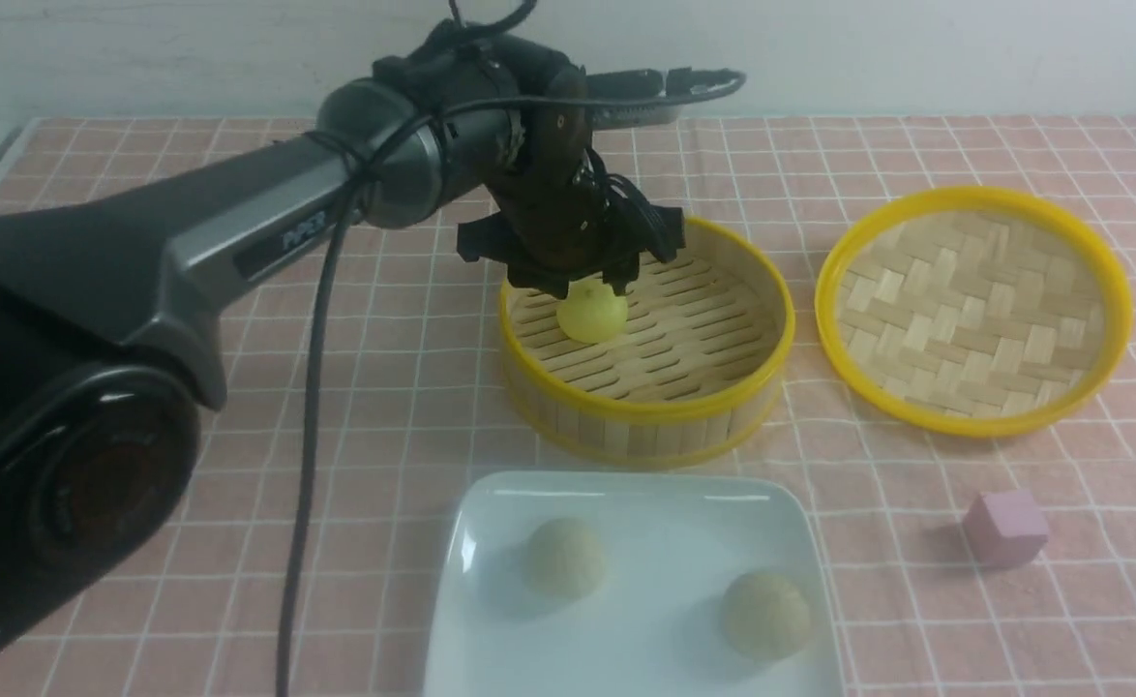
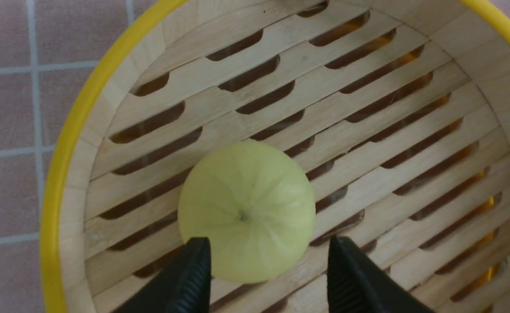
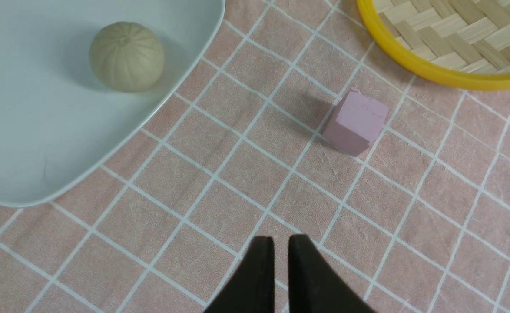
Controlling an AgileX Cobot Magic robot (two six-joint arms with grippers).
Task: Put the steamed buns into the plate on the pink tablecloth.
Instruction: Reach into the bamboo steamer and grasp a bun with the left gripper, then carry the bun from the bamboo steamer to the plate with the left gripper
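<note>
Left claw (image 1: 582,284) partly hides the yellow bun (image 1: 592,316).

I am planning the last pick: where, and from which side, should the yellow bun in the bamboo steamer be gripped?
Grip the yellow bun across its widest middle, coming straight down from above. It is a round ball, and the raised wall of the steamer basket blocks a sideways approach. The open left pincer is still above it.
</note>
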